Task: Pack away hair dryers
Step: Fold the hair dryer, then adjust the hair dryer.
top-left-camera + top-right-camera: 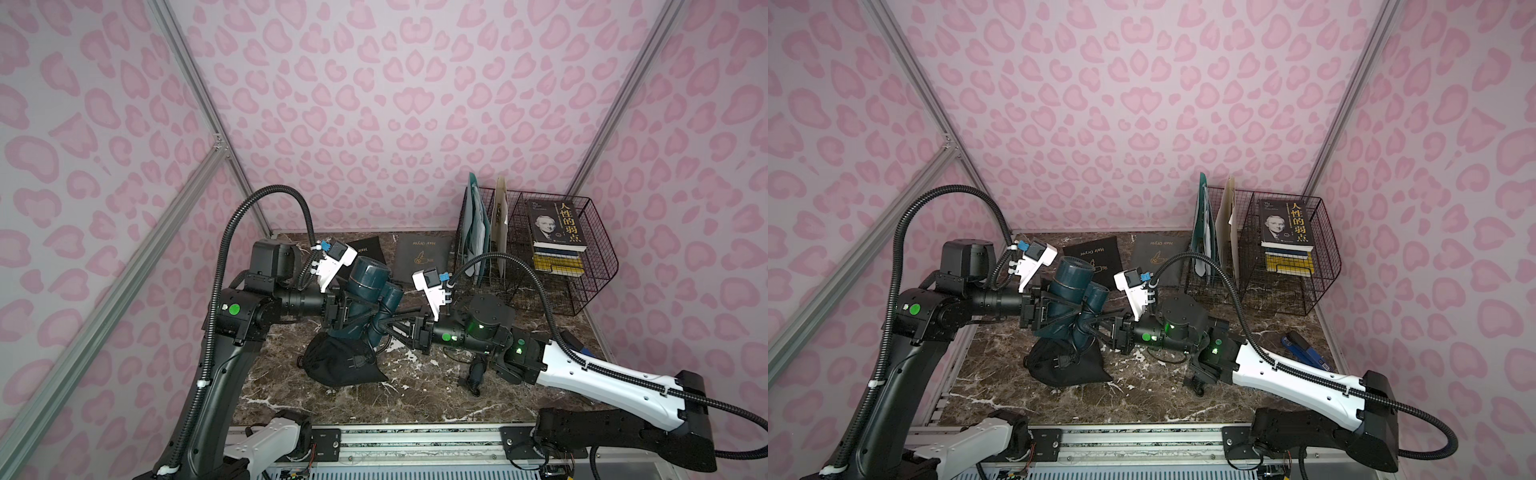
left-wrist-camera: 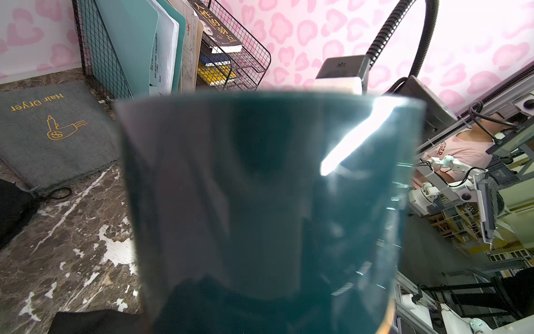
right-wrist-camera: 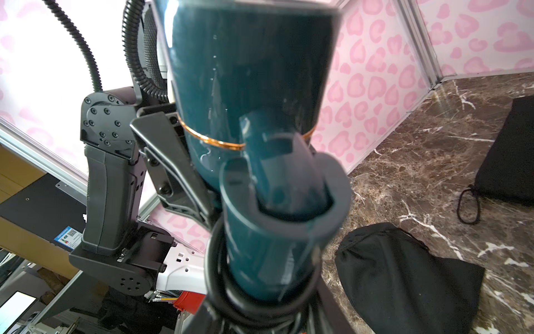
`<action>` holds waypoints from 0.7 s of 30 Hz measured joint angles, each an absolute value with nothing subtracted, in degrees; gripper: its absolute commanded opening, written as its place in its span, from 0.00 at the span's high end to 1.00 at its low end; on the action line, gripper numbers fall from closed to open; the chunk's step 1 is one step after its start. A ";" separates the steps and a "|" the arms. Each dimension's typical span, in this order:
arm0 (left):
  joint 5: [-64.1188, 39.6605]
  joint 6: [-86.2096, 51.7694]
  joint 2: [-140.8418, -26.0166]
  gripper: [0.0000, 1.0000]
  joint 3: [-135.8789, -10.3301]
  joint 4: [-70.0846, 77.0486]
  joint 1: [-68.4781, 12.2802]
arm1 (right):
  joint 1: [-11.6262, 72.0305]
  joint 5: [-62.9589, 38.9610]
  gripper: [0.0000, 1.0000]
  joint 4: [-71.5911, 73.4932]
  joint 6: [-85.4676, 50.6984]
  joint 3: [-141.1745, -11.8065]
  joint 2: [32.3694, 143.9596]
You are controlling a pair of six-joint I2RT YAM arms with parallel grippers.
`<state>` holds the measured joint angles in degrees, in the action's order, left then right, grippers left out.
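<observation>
Glossy teal dryer [image 2: 268, 188], limp black pouch [image 1: 332, 368]

Glossy plastic dryer [image 3: 251, 72], matt cloth pouch [image 3: 404, 274]

We find both top views soft and rather dim, the walls bowed by the wide lens. In the left wrist view the hair dryer [image 2: 260, 202] looms out of focus, crossed by a white glare streak. In the right wrist view its near end blurs, daylight burns one corner white, and the marble surface [image 3: 433, 138] is sharp.
</observation>
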<state>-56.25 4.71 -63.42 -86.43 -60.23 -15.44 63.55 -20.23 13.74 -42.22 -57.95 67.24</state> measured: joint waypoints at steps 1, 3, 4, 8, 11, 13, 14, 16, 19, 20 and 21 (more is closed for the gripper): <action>-56.40 4.71 -63.68 0.98 -87.29 -60.31 -15.53 | 63.55 -19.68 0.80 13.74 -42.13 -57.95 66.67; -57.10 4.69 -64.31 0.98 -89.06 -59.99 -15.90 | 63.53 -18.70 0.66 14.66 -41.63 -57.34 65.04; -57.49 4.69 -64.62 0.98 -89.97 -59.88 -15.97 | 63.46 -18.22 0.62 15.31 -41.25 -56.64 64.05; -55.79 5.08 -65.91 0.98 -92.92 -61.19 -15.90 | 61.87 -16.56 0.50 19.40 -40.95 -53.10 59.72; -52.84 5.04 -67.05 0.98 -93.58 -61.93 -15.73 | 60.60 -15.42 0.42 24.51 -41.63 -50.39 56.60; -52.49 5.04 -67.22 0.98 -94.02 -62.50 -15.81 | 60.42 -15.03 0.36 25.76 -42.22 -48.86 55.42; -52.53 5.04 -67.26 0.98 -94.21 -62.70 -15.81 | 60.38 -15.03 0.35 25.82 -42.70 -48.42 55.07; -52.58 5.02 -67.42 0.98 -94.39 -62.98 -15.84 | 60.38 -14.59 0.34 25.82 -42.74 -48.10 54.81; -52.69 4.91 -67.81 0.98 -94.52 -63.35 -15.81 | 60.38 -14.31 0.34 25.78 -43.09 -48.21 55.61; -52.73 4.60 -67.90 0.98 -94.52 -63.35 -15.81 | 60.40 -14.13 0.34 25.69 -43.09 -48.34 56.10; -52.93 4.62 -67.92 0.98 -94.52 -63.33 -15.81 | 60.51 -13.93 0.34 25.28 -43.09 -48.66 56.77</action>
